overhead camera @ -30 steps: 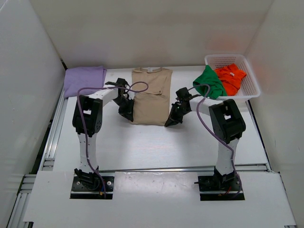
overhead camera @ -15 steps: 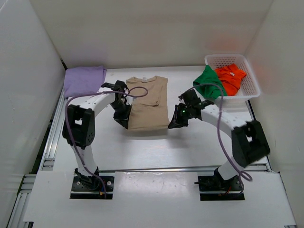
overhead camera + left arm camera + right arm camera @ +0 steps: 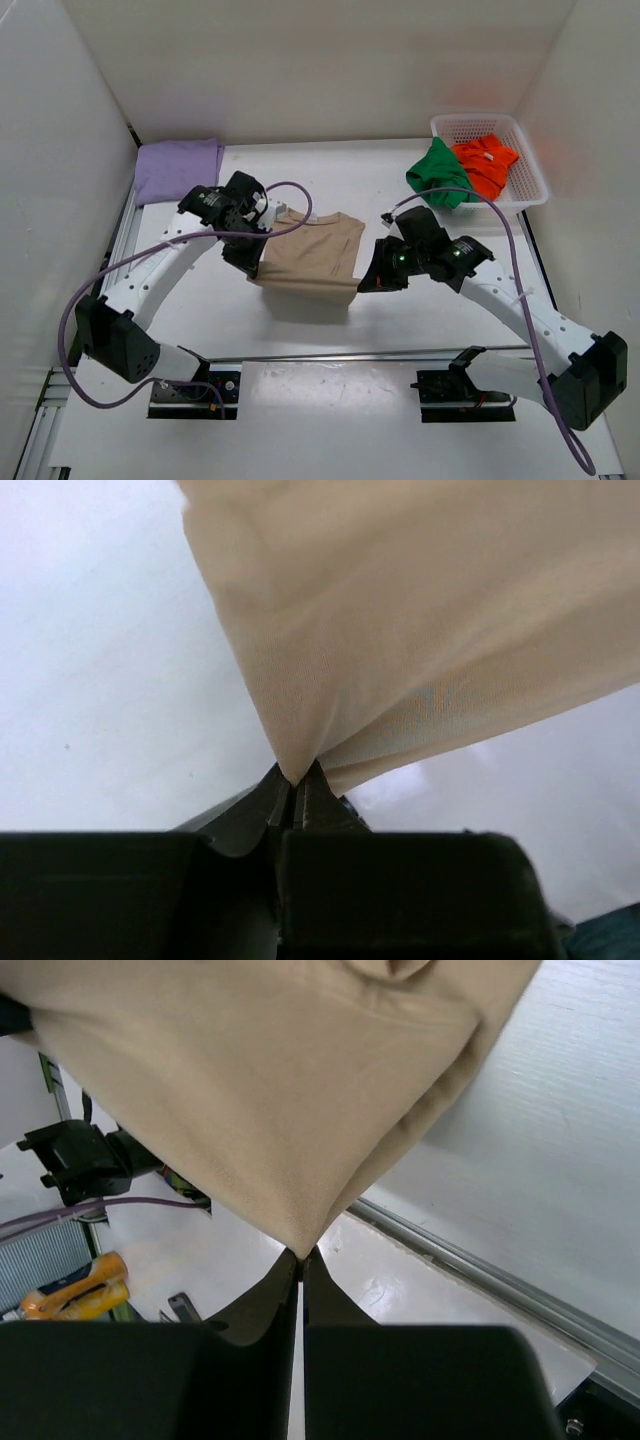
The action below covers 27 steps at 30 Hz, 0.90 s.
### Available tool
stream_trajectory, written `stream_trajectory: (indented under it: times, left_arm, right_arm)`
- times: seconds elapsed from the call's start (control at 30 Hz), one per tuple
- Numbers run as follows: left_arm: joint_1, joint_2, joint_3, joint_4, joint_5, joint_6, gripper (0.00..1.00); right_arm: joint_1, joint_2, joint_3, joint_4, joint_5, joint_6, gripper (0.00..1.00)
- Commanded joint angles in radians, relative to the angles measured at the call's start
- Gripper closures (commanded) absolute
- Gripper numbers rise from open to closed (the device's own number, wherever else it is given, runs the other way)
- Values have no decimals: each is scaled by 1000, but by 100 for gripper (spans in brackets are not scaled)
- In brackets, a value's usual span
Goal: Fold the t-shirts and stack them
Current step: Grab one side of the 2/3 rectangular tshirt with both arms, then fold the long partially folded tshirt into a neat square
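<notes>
Tan t-shirt (image 3: 315, 255) is now held at both near corners. The left gripper (image 3: 297, 785) is clamped tight on one corner, and the right gripper (image 3: 301, 1260) is pinched on the other, its jaws having closed within the last second. Compared with a second ago, both arms are stretched further out and the shirt has been drawn from the far middle of the table (image 3: 300, 340) towards its centre. Its near edge is raised and a shadow is cast beneath it. The collar end is touching the surface. A two-handed grip is judged to be established, so the next fold of this shirt can be started. Lavender t-shirt (image 3: 178, 168) is seen folded at the far left corner. Green t-shirt (image 3: 440, 172) is draped over the rim of the white basket (image 3: 532, 160), with the orange t-shirt (image 3: 485, 165) inside it. Both are unfolded, so about half the task is judged outstanding.
</notes>
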Motion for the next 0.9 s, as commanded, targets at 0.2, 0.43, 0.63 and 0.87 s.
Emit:
stream_trajectory:
  times: [0.2, 0.43, 0.63, 0.87]
  left_arm:
    - [166, 186, 265, -92, 44, 13, 89]
    - [251, 412, 452, -61, 128, 13, 89]
    - [263, 585, 580, -13, 192, 13, 89]
    - [283, 742, 686, 33, 203, 13, 85]
  right_arm:
    - [-128, 137, 165, -108, 81, -34, 100]
    - [-215, 355, 327, -88, 46, -100, 100]
    - [-290, 517, 399, -61, 35, -100, 100]
    - [-343, 709, 481, 1, 26, -64, 100]
